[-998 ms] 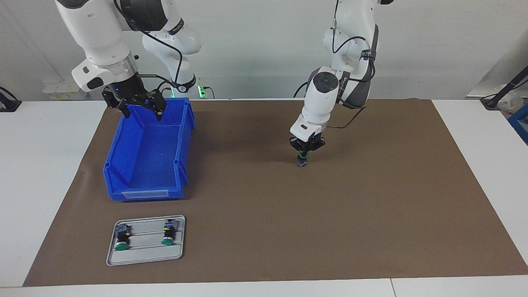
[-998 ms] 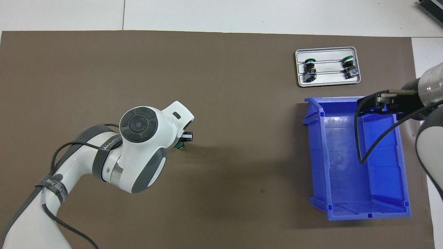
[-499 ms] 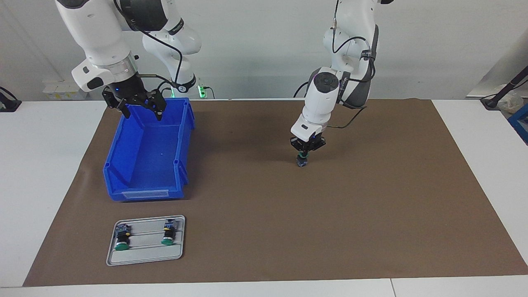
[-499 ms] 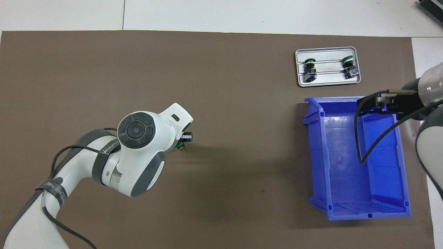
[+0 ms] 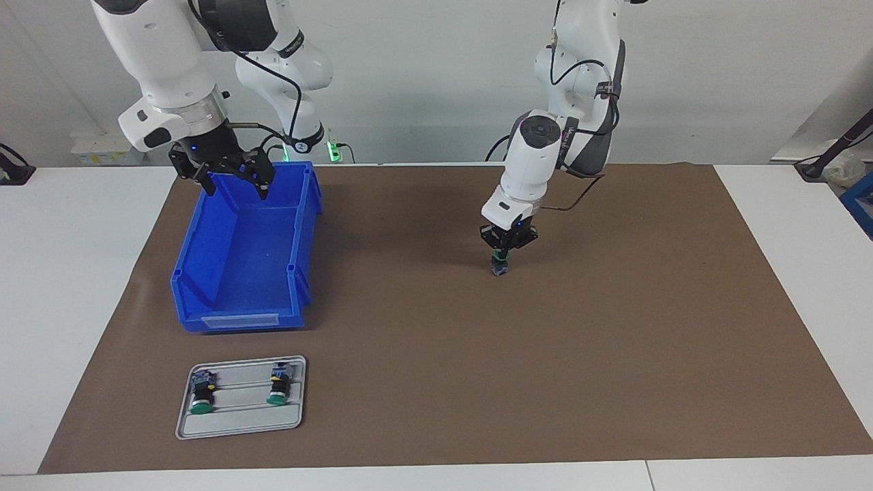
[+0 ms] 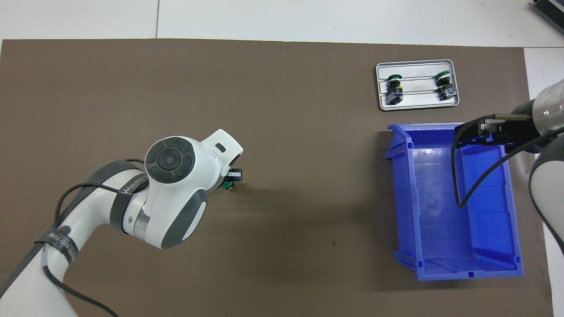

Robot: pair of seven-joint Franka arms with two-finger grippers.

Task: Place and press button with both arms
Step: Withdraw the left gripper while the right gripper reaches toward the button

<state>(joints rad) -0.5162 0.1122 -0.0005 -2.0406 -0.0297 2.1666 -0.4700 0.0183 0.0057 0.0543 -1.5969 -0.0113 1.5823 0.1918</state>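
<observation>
Facing view showed the left gripper (image 5: 501,256) shut empty, its fingertips on top of the button (image 5: 500,266), which stood terminal end down on the brown mat (image 5: 545,354), probably so its green cap faced up for pressing. The right gripper (image 5: 232,179) waited, fingers spread wide and empty, over the blue bin (image 5: 239,273).
</observation>
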